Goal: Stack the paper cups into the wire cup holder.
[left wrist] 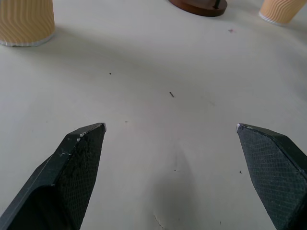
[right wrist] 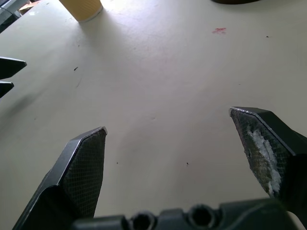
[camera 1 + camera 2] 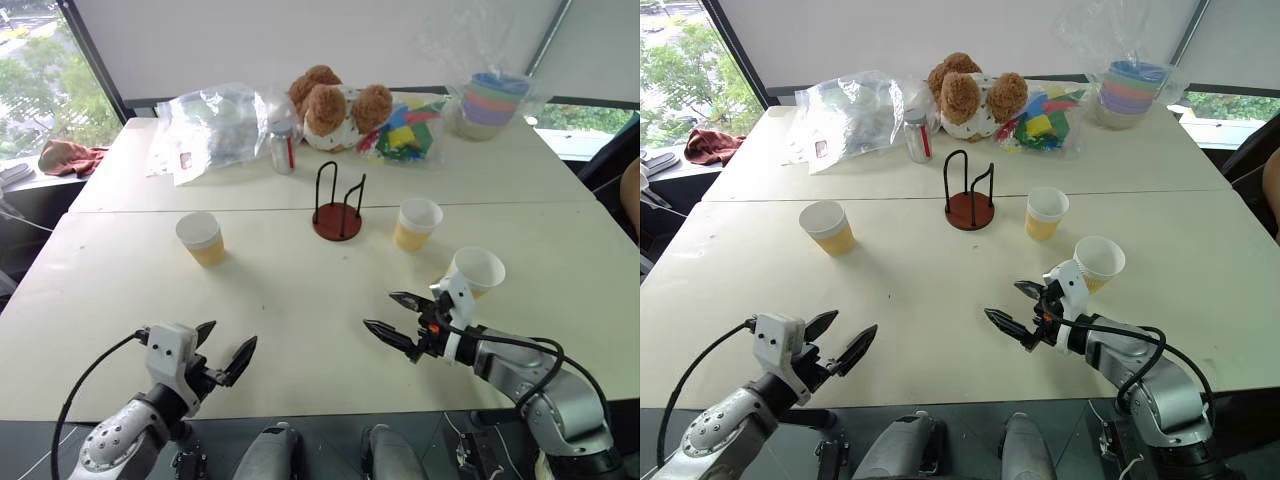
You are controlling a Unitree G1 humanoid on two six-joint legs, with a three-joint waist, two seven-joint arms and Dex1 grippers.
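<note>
Both tools hang wide open and empty just above the near edge of the counter, the right tool on one side, the left tool on the other. That counter is broad, pale and matte, flecked with small marks. Along its far side lie a crinkled clear bag, a brown plush toy and pastel bowls stacked in a clear bag. Nearer the middle stands the holder: a round red-brown disc with two thin black wire loops rising upright, nothing in it yet. Three ribbed tan cups with white rims stand mouth up, well apart. One cup sits just behind the right tool's wrist, so that arm looks by far the nearer; I'd say it has to swing outward and round to take it. A second cup stands just right of the holder. The third cup is on the left, ahead of the left tool.
</note>
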